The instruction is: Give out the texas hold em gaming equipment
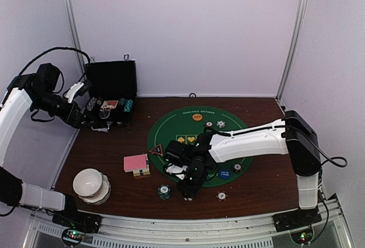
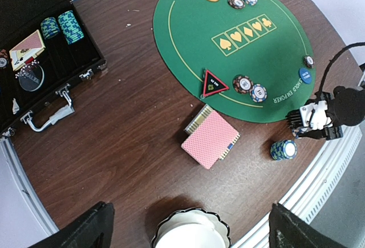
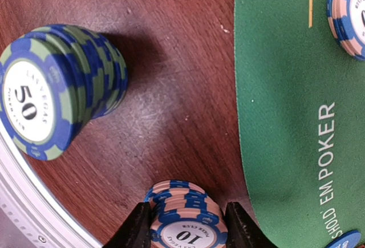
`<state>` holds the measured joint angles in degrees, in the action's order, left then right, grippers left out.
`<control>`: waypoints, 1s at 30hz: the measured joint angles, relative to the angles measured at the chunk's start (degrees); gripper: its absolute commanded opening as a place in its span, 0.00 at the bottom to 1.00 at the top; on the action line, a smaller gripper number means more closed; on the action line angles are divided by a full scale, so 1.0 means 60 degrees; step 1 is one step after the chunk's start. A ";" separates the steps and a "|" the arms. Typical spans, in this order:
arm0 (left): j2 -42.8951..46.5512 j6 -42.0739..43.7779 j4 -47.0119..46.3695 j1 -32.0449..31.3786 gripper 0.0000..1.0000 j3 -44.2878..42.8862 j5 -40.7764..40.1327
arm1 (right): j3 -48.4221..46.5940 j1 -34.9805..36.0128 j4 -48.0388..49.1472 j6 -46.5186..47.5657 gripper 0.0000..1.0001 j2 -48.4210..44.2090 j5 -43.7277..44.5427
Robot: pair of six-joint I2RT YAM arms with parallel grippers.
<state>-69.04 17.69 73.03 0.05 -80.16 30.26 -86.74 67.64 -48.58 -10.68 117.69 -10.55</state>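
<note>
One short stack of pink-and-blue striped poker chips point(image 3: 183, 234) is pinched by the right tool point(image 3: 185, 216) on the brown wooden worktop point(image 3: 171, 122), the green felt mat point(image 3: 285, 100) just behind the tool's fingers, so pick-up is judged in hand and a clean lift onto the mat is called for.

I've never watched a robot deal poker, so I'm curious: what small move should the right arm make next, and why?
Probably press the right fingers firmly onto the 10 chips and lift. They sit on either side of that small stack, which stands on the table just off the mat. Whether they already pinch it is unclear.
</note>
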 measured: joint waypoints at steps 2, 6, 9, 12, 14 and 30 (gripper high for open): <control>0.0000 0.0004 0.0004 0.0000 0.98 0.0000 0.0000 | -0.0015 0.0000 -0.0018 -0.0047 0.27 0.0000 -0.0022; 0.0000 0.0004 0.0015 0.0000 0.98 0.0000 0.0000 | -0.0022 0.0004 -0.0058 -0.0033 0.18 -0.0004 -0.0040; 0.0000 0.0004 0.0018 0.0000 0.98 -0.0004 0.0000 | -0.0055 0.0004 -0.0182 -0.0040 0.14 -0.0004 -0.0091; 0.0000 0.0004 0.0025 0.0000 0.98 -0.0022 0.0000 | -0.0135 0.0004 -0.0321 -0.0040 0.11 -0.0007 -0.0120; 0.0000 0.0004 0.0029 0.0000 0.98 -0.0026 0.0000 | -0.0222 0.0000 -0.0386 -0.0040 0.10 -0.0029 -0.0124; 0.0007 0.0004 0.0033 0.0000 0.98 -0.0026 -0.0004 | -0.0328 -0.1115 -0.0561 -0.0036 0.08 -0.0816 0.0324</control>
<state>-68.99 17.72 73.23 0.05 -80.31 30.24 -88.71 60.95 -51.94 -10.90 112.79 -8.60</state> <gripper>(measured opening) 0.976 0.400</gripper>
